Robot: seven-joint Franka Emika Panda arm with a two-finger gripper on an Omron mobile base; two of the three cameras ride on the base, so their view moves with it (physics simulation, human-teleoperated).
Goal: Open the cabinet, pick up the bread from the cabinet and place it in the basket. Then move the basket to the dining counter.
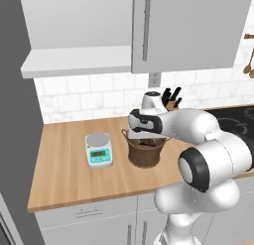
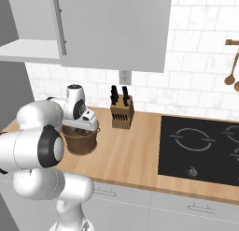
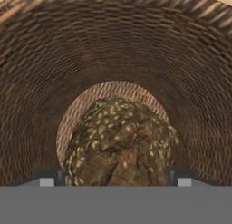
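The dark brown woven basket [image 1: 145, 158] [image 2: 81, 143] stands on the wood counter, and my hand [image 1: 149, 121] reaches down into it from above. In the hand view the basket's woven wall [image 3: 113, 46] rings the picture. The seeded brown bread [image 3: 120, 141] sits low over the basket's floor. My gripper [image 3: 117, 177] has its jaws wide, one tip pressed against each side of the loaf. The cabinet [image 1: 188, 30] hangs above; its left part stands open with a bare shelf [image 1: 74, 60]. The dining counter is out of view.
A teal and white kitchen scale [image 1: 98, 150] lies left of the basket. A knife block [image 2: 122, 112] stands behind it by the tiled wall. A black hob [image 2: 200, 146] is to the right, with wooden spoons [image 2: 231, 71] hanging above it.
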